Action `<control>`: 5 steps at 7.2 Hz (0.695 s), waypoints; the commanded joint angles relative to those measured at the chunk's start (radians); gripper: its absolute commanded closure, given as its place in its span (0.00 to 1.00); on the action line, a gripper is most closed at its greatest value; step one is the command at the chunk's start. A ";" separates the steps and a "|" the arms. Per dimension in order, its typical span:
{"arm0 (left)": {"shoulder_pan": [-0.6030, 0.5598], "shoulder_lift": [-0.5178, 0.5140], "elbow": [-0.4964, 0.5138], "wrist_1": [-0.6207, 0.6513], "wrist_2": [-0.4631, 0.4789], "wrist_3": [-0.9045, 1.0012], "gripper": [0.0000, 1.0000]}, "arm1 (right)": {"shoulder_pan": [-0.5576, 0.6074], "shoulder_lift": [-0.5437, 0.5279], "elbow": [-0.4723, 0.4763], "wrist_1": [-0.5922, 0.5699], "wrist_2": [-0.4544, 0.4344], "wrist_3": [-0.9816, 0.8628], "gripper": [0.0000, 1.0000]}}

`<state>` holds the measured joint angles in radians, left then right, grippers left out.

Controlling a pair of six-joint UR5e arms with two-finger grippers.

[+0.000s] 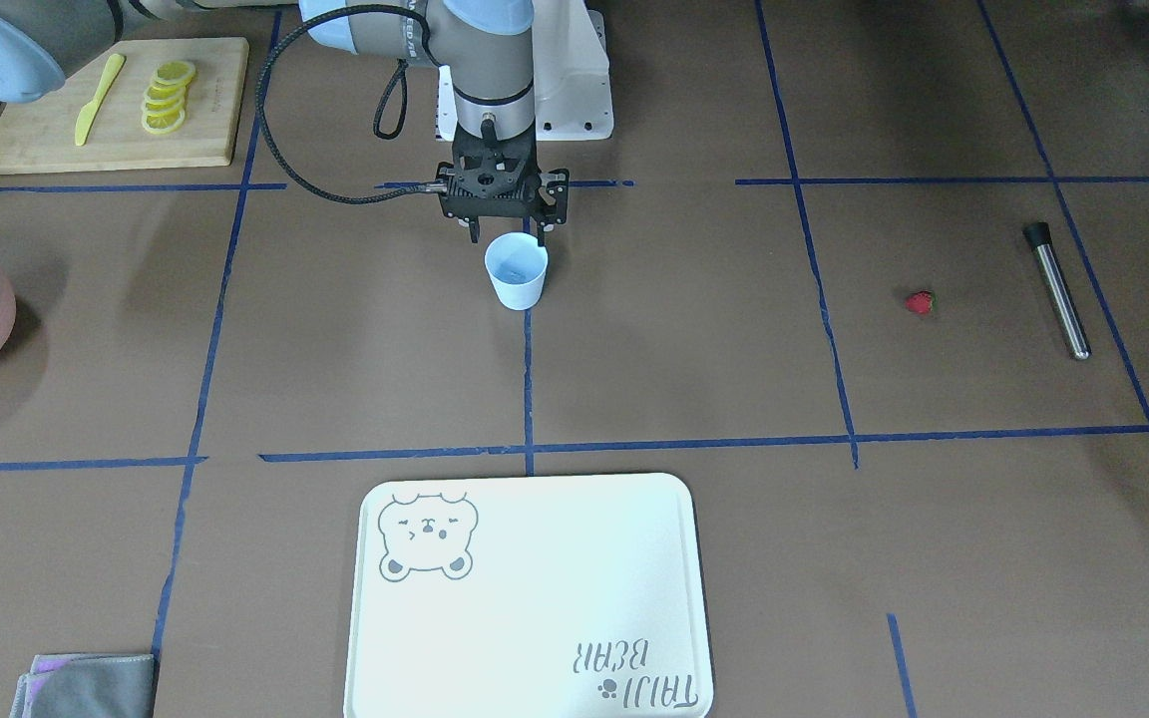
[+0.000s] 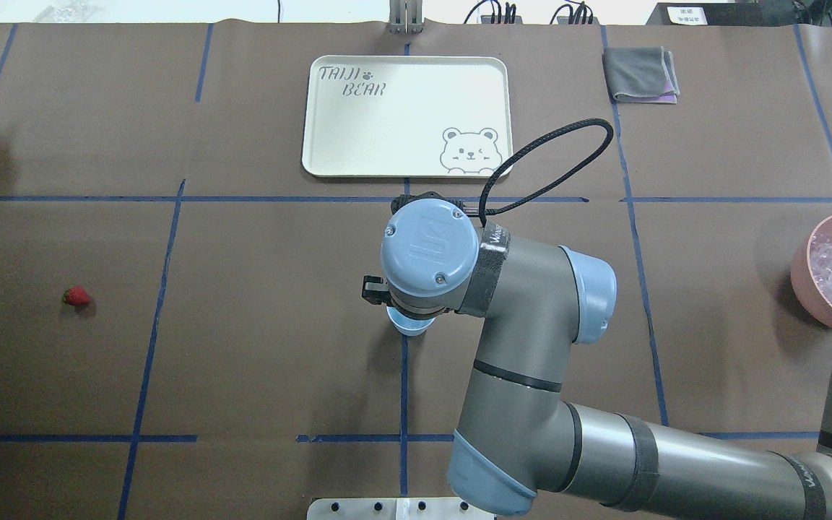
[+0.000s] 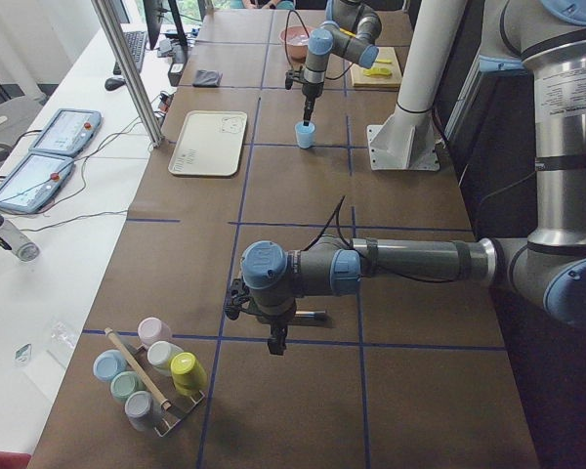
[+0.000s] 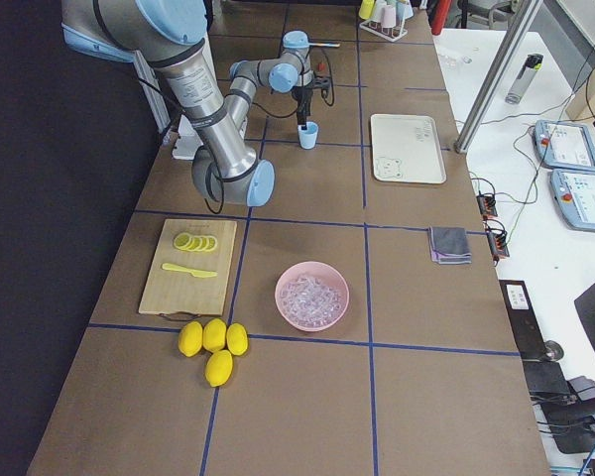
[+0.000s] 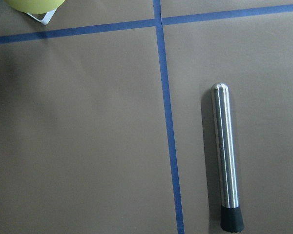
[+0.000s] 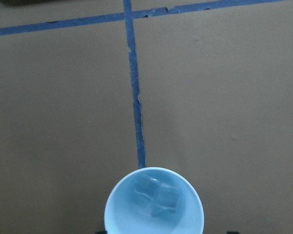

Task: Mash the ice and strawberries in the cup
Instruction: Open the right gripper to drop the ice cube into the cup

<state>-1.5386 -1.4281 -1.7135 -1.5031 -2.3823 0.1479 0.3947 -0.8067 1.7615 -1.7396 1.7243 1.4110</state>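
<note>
The light blue cup (image 1: 516, 271) stands upright near the table's middle on a blue tape line. In the right wrist view the cup (image 6: 154, 222) holds two clear ice cubes (image 6: 156, 197). My right gripper (image 1: 509, 237) hangs just above the cup's rim, open and empty. The small red strawberry (image 1: 921, 302) lies on the table far to the robot's left, and it also shows in the overhead view (image 2: 76, 296). My left gripper (image 3: 274, 344) hovers over a steel muddler (image 5: 225, 156); I cannot tell whether it is open or shut.
A pink bowl (image 2: 802, 274) of ice cubes sits at the robot's right. A white bear tray (image 2: 405, 115) lies beyond the cup. A cutting board (image 1: 116, 105) bears lemon slices and a yellow knife. A grey cloth (image 2: 640, 72) and a rack of cups (image 3: 151, 376) stand at the edges.
</note>
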 commanded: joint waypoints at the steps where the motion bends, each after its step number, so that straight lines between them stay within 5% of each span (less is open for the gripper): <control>1: 0.000 0.000 -0.002 0.000 0.000 -0.001 0.00 | 0.003 0.001 0.006 0.000 0.000 -0.009 0.01; 3: 0.000 0.000 -0.002 0.000 0.000 0.001 0.00 | 0.094 -0.009 0.015 -0.002 0.055 -0.083 0.01; 5: 0.002 0.000 0.000 0.001 0.000 0.001 0.00 | 0.198 -0.183 0.141 0.008 0.139 -0.285 0.01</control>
<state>-1.5381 -1.4281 -1.7146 -1.5029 -2.3822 0.1487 0.5291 -0.8847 1.8204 -1.7382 1.8214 1.2573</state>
